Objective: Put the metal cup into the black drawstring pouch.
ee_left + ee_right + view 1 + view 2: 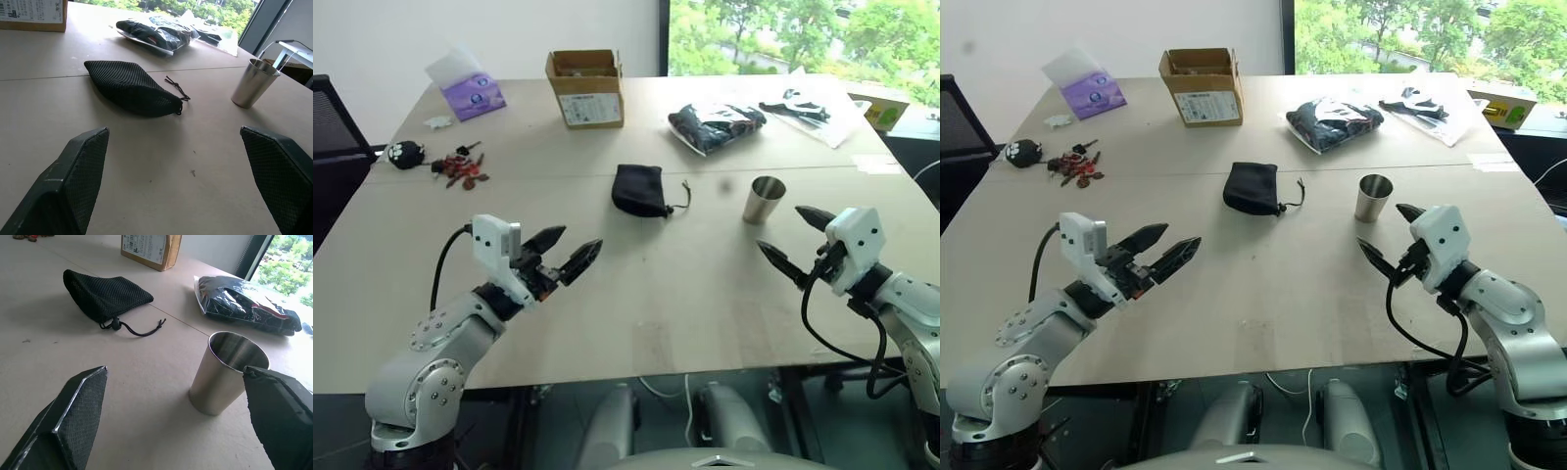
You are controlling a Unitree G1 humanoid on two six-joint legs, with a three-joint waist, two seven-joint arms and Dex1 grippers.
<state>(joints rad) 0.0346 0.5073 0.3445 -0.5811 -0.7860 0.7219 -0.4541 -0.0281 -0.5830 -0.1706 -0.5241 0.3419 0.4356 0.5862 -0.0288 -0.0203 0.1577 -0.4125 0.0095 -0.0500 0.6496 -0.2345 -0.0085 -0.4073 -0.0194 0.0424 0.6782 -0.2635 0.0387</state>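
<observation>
Left gripper: raised over the near left part of the table, jaws spread wide and empty, tips aimed toward the middle of the tabletop
Right gripper: raised over the near right part of the table, jaws spread wide and empty, tips aimed inward; upper fingertip just beside the cup, not touching it
Metal cup: upright on the table, mouth up, right of centre, just beyond the right gripper; in the right wrist view standing close ahead, beside the right-hand finger
Black drawstring pouch: lying flat on the table near the centre, left of the cup and apart from it; mesh fabric, mouth gathered toward the cup's side
Drawstring cord: trailing from the pouch's mouth across the bare tabletop toward the cup, stopping short of it
Table: pale wood-look top with a seam running across just behind pouch and cup
Clear bag of black items: beyond the pouch and cup, toward the far right
Second clear bag: further right, near the far edge by the window
Cardboard box: open-topped, at the far middle of the table, label facing the robot
Purple tissue pack: far left, left of the box
Black plush toy: at the left edge
Small red and dark bits: scattered just beside the plush toy
</observation>
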